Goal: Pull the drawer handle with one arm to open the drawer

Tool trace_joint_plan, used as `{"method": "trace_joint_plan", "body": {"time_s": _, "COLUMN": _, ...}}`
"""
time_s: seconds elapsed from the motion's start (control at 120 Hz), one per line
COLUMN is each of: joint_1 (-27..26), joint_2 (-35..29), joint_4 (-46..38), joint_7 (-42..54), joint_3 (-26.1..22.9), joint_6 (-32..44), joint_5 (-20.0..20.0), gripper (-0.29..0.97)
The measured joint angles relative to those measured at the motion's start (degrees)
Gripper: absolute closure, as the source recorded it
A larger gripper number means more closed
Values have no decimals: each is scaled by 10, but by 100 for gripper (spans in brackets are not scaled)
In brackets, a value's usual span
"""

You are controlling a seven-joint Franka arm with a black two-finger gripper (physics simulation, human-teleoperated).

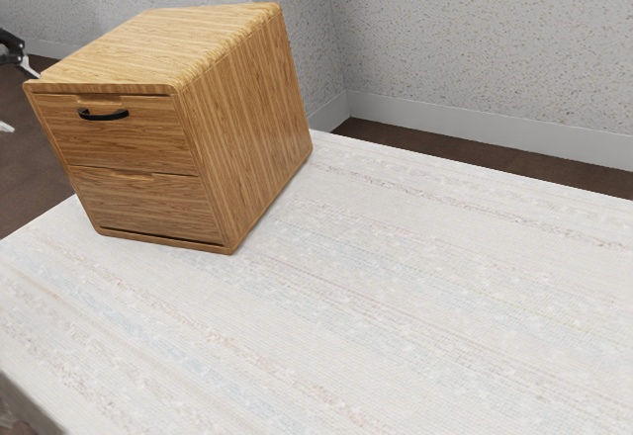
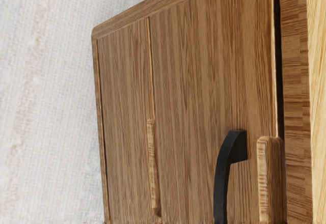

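At the exterior view's left edge a dark piece of our arm [image 1: 9, 49] pokes in; we cannot tell the gripper's state. Right of it, upper left of the frame, the bamboo cabinet [image 1: 237, 109] stands on the white table [image 1: 415, 306]. Its 2 drawer fronts sit flush, and the black handle [image 1: 103, 114] is on the top drawer [image 1: 134, 138]. The wrist view faces that handle [image 2: 226, 178] closely.

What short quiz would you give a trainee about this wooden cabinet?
1. True or false: the black handle is on the upper drawer of the cabinet.
2. How many drawer fronts does the cabinet show?
3. The cabinet stands on: A) a white table; B) the floor; C) a shelf.

Key: 1 true; 2 two; 3 A.
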Motion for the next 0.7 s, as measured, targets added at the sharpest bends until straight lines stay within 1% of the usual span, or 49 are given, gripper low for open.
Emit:
{"method": "trace_joint_plan", "body": {"time_s": 0.133, "joint_1": 1, "joint_2": 8, "joint_4": -12, "joint_7": -1, "joint_3": -7, "joint_6": -6, "joint_5": -2, "gripper": 0}}
{"method": "trace_joint_plan", "body": {"time_s": 0.367, "joint_1": 0, "joint_2": 28, "joint_4": -13, "joint_7": -2, "joint_3": -34, "joint_6": -9, "joint_5": -11, "gripper": 0}}
{"method": "trace_joint_plan", "body": {"time_s": 0.5, "joint_1": 2, "joint_2": 42, "joint_4": -16, "joint_7": -2, "joint_3": -42, "joint_6": -9, "joint_5": -23, "gripper": 0}}
{"method": "trace_joint_plan", "body": {"time_s": 0.658, "joint_1": 37, "joint_2": 65, "joint_4": -21, "joint_7": -2, "joint_3": -49, "joint_6": -7, "joint_5": -45, "gripper": 0}}
{"method": "trace_joint_plan", "body": {"time_s": 0.7, "joint_1": 55, "joint_2": 75, "joint_4": -20, "joint_7": -2, "joint_3": -56, "joint_6": -7, "joint_5": -51, "gripper": 0}}
